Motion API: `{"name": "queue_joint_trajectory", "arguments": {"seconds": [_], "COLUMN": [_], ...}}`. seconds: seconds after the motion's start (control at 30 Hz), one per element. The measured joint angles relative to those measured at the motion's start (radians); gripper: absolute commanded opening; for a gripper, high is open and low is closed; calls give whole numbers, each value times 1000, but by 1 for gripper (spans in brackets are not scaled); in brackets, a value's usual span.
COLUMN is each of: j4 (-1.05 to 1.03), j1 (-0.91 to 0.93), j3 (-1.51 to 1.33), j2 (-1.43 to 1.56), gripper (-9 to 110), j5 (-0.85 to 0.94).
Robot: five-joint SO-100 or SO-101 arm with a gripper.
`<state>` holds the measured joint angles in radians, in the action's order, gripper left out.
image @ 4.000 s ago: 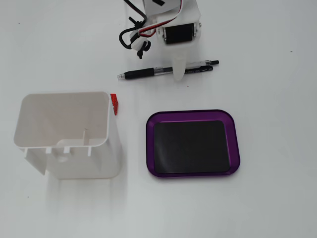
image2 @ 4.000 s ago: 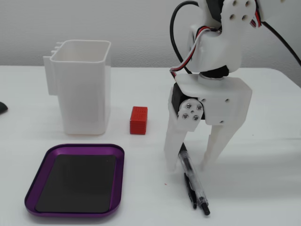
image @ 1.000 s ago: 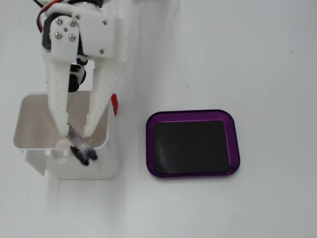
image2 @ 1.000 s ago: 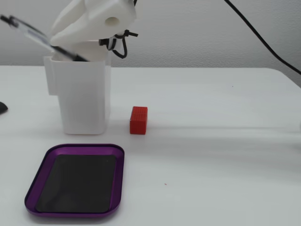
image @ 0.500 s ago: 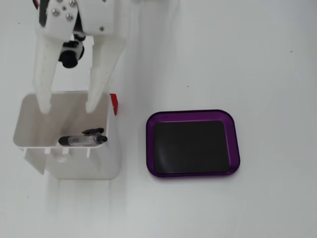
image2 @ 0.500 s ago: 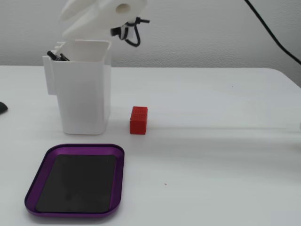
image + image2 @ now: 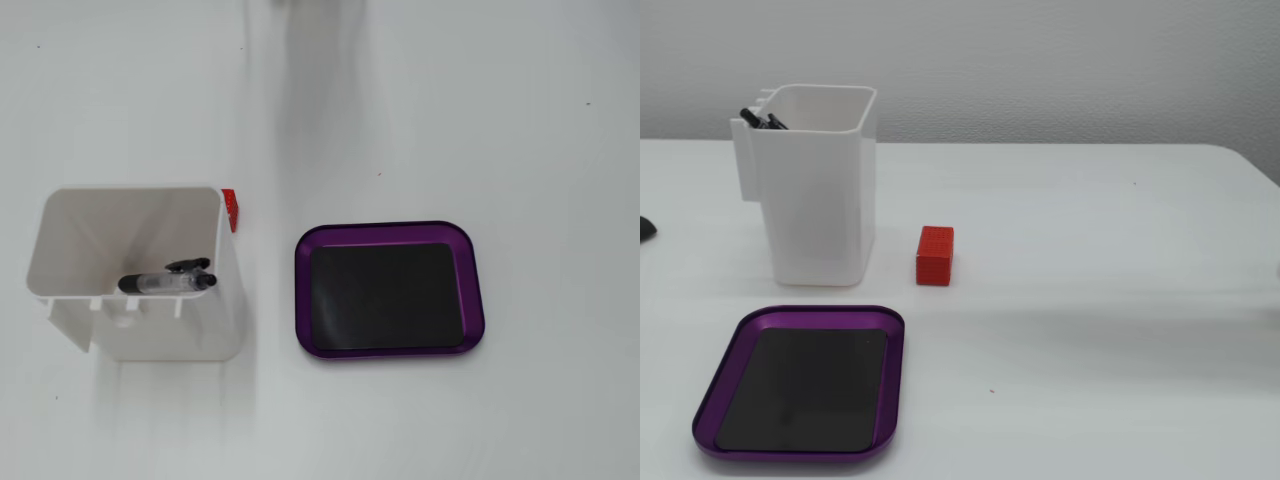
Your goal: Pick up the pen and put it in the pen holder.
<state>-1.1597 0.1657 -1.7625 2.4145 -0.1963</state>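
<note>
A white rectangular pen holder [image 7: 70, 225] stands on the white table; it also shows upright in the other fixed view [image 7: 820, 190]. A pen with a clear barrel and black ends [image 7: 166, 282] lies inside it against one wall. In the side-on fixed view only the pen's black tips [image 7: 758, 120] stick up at the holder's left rim. The gripper and arm are not in either fixed view.
A purple tray with a black inset [image 7: 390, 232] lies right of the holder; it sits at the front left in the other fixed view [image 7: 800, 315]. A small red block [image 7: 935, 255] stands beside the holder, partly hidden behind it from above [image 7: 231, 208].
</note>
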Motion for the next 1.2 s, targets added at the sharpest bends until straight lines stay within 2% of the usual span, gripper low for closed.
{"name": "queue_joint_trajectory", "arguments": {"seconds": [0.43, 0.6, 0.83, 1.0, 1.2], "j4": [-12, -12, -12, -25, -29], "j1": [-6, -3, -5, -5, -5], "j3": [-953, -1195, -1279, -1282, -1282], "j2": [833, 937, 937, 937, 937], "gripper": [16, 15, 14, -1, 2], "j5": [58, 58, 57, 57, 57]}}
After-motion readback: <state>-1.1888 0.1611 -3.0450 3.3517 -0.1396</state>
